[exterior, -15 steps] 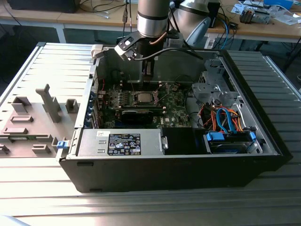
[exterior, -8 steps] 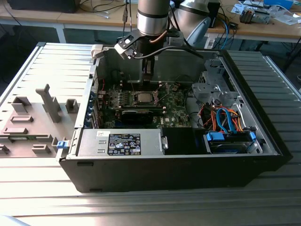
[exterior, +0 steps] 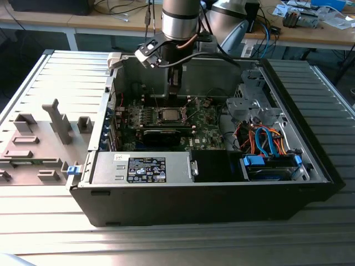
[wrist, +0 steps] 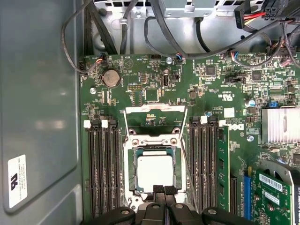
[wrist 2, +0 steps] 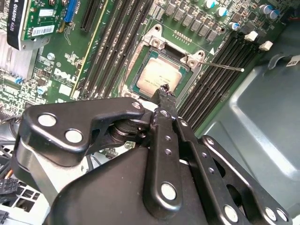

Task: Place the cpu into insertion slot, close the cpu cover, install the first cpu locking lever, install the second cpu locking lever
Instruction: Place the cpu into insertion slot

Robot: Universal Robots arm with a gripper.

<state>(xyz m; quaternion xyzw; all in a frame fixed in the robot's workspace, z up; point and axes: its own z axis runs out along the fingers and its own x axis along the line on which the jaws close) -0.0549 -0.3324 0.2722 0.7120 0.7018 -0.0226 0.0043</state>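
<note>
- Leftward, black memory slots [wrist: 103,164] stand beside the insertion slot [wrist: 131,174].
- Seated inside it, the cpu [wrist: 154,171] lies flat, a dull silver square; the cpu cover [wrist: 154,110] is swung open.
- The gripper [wrist: 164,189] has its jaws closed and empty, just beside the cpu's edge.
- Rightward, a finned heatsink [wrist: 280,124].

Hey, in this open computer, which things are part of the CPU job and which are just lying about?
Job: cpu, seated in slot; cover, open; gripper beside cpu.
Lying about: coin battery, heatsink, blue cables, power supply, grey blocks.
</note>
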